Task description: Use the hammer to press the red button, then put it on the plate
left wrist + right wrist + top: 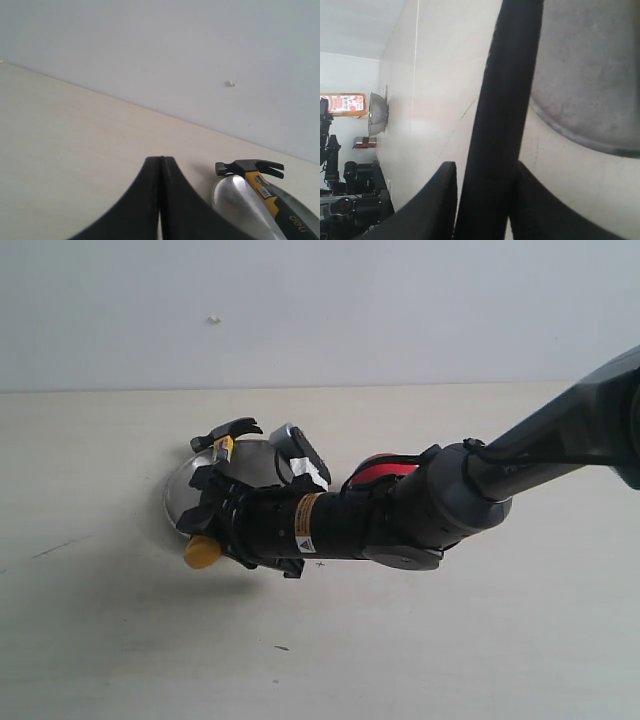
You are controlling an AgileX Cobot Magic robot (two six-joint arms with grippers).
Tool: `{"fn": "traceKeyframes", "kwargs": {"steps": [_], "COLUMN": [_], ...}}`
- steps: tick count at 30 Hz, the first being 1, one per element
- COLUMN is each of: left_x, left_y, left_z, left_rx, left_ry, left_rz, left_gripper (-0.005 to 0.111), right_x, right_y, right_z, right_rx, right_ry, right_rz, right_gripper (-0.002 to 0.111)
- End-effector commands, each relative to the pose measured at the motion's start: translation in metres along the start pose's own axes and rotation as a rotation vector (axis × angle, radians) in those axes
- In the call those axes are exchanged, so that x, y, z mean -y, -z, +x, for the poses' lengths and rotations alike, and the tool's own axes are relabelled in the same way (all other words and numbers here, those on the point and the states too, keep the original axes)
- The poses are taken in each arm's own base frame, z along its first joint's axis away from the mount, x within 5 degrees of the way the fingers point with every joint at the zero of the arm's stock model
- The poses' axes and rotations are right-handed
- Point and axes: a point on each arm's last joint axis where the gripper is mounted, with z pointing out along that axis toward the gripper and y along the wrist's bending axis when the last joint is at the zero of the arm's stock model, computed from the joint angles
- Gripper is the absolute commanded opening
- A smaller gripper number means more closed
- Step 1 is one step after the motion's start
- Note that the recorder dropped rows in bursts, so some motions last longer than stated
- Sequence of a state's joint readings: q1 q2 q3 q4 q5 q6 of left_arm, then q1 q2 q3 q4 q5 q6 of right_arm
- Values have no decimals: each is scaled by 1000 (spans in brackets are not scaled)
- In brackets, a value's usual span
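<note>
Hammer (pixel 228 430) gripped by its black handle in my right gripper (pixel 213 508), whose two fingers press against the handle from either side. It lies across the plate (pixel 180 495), with the dark head past the far rim and the yellow butt end sticking out over the near rim. I cannot tell whether it touches the metal. In the right wrist view the hammer (pixel 502 125) runs as a dark bar between my fingers (pixel 445 200), with the grey plate (pixel 590 75) beneath it.

My right arm reaches in from the right and crosses in front of the red button (pixel 385 472). The button sits on the table (pixel 420 640) near the plate, on its right in the exterior view, and only its top curve shows above the arm.

My left gripper (pixel 160 167) has its fingers pressed together, holding nothing. From its camera the hammer (pixel 250 167) and the plate (pixel 232 197) appear close by. Far off in the right wrist view are a metal bowl (pixel 377 114) and an orange box (pixel 347 103).
</note>
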State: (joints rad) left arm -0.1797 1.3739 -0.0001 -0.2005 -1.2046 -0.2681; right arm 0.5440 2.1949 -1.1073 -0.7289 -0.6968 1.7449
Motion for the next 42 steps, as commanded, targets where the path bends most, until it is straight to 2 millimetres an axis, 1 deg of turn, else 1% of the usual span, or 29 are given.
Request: {"fn": "traceKeyframes", "kwargs": {"steps": [1,4,5,8,15,17,19,27,38,42], "left_x": [2,2,2,2,2,2,3,3,3,3], "left_y": [0,0,0,0,0,0,0,0,0,0], "left_z": [-2,-2,-2,-2,-2,-2,-1,-1,-1,-1], "left_rx": [16,16,16,16,15,15,15,15,14,14], "left_ry": [3,3,3,5,12,22,21,21,20,20], "left_rz": [18,18,18,19,21,21,22,22,24,24], "left_gripper": [0,0,0,0,0,0,0,0,0,0], "right_x": [-13,-12,-12,-12,-7,-12,-16,-27,-22,-25], "right_y": [2,2,2,1,2,4,7,26,30,32], "right_z": [-5,-5,-5,-4,0,0,-3,-13,-14,-16], "right_rx": [4,5,2,4,-50,-51,-41,4,-1,8], "right_ry": [31,33,36,27,23,38,55,165,191,215], "right_rz": [-63,-54,-53,-54,10,4,37,235,324,325], "right_gripper": [18,33,40,46,46,46,46,46,46,46]}}
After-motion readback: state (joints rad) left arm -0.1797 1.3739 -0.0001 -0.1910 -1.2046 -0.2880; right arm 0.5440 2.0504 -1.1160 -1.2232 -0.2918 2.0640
